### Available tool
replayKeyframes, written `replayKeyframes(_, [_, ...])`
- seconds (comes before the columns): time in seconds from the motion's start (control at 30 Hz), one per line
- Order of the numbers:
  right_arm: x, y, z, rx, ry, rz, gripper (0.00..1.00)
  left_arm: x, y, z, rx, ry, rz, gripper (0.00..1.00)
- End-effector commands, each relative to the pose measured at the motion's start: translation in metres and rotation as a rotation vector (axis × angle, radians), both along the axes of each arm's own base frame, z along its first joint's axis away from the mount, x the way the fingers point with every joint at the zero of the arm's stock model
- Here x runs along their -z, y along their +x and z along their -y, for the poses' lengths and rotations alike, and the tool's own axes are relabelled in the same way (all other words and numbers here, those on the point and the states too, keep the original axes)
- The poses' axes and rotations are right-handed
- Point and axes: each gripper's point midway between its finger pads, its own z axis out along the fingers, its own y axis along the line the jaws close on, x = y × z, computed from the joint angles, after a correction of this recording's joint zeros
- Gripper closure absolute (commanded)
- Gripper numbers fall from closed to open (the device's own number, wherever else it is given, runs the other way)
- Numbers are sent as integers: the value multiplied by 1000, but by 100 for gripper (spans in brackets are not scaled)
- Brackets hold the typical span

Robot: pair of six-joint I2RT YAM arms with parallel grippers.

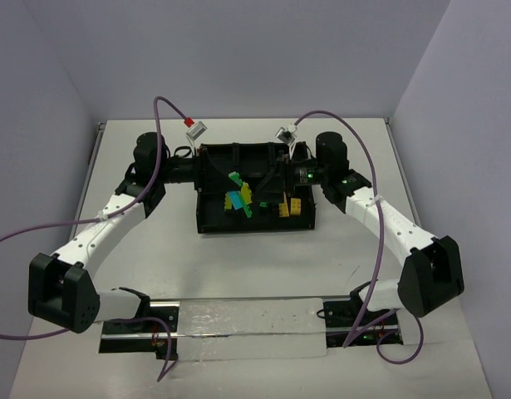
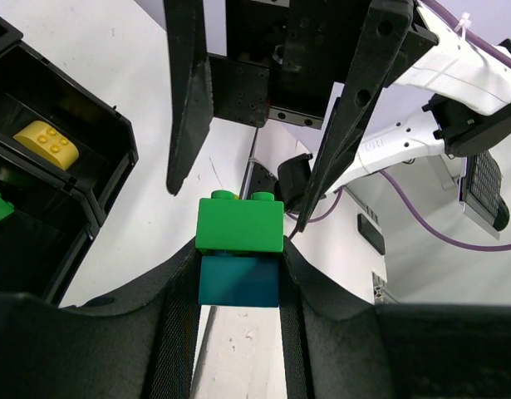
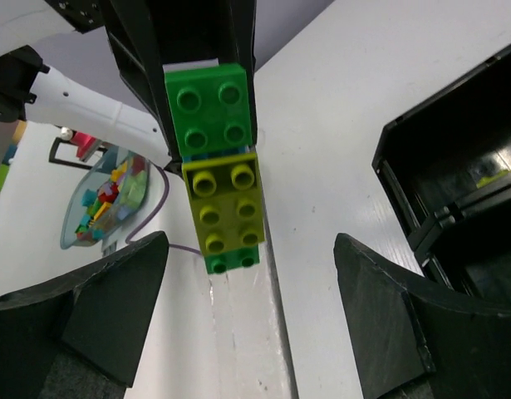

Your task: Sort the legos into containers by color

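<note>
A cluster of legos (image 3: pixel 213 158), green, yellow-green and green stacked together, hangs in mid-air above the black tray of containers (image 1: pixel 212 223). My left gripper (image 2: pixel 238 258) is shut on the cluster's end, where a teal brick (image 2: pixel 238 281) sits under a green brick (image 2: pixel 240 224). My right gripper (image 3: pixel 251 283) faces it, open. Its fingers (image 3: pixel 114 307) stand wide on either side of the cluster without touching it. A yellow brick (image 2: pixel 46 143) lies in one tray compartment. More yellow bricks (image 1: pixel 292 206) show in the front right compartment.
The tray's wall (image 3: pixel 454 183) is close on the right of the right wrist view. A clear bin of mixed bricks (image 3: pixel 101 204) sits far off to the left. Purple cables (image 1: pixel 159 125) arch over both arms. A shiny plate (image 1: pixel 238 328) lies between the arm bases.
</note>
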Motion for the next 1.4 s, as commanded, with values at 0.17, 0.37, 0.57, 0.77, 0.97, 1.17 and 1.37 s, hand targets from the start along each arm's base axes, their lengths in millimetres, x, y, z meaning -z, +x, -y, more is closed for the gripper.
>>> replayKeyframes(0.17, [-35, 1, -23, -104, 93, 65, 23, -17, -10, -3, 30, -36, 71, 100])
replayKeyframes(0.37, [-30, -2, -29, -125, 88, 51, 45, -17, -11, -3, 32, -39, 71, 100])
replayKeyframes(0.57, [-25, -3, -27, -121, 84, 52, 88, -19, -12, -3, 43, -46, 78, 100])
replayKeyframes(0.77, [-19, -4, -19, -129, 109, 32, 100, -18, -17, -4, 60, -39, 90, 100])
replayKeyframes(0.97, [-14, -4, -6, -121, 112, 34, 100, -13, -18, -7, 57, -18, 84, 100])
replayKeyframes(1.17, [-14, -4, -1, -110, 111, 40, 100, -10, -18, -10, 52, -15, 80, 100])
replayKeyframes(1.37, [-20, 4, -2, -71, 123, 34, 100, -11, -7, -14, -4, -4, 78, 100])
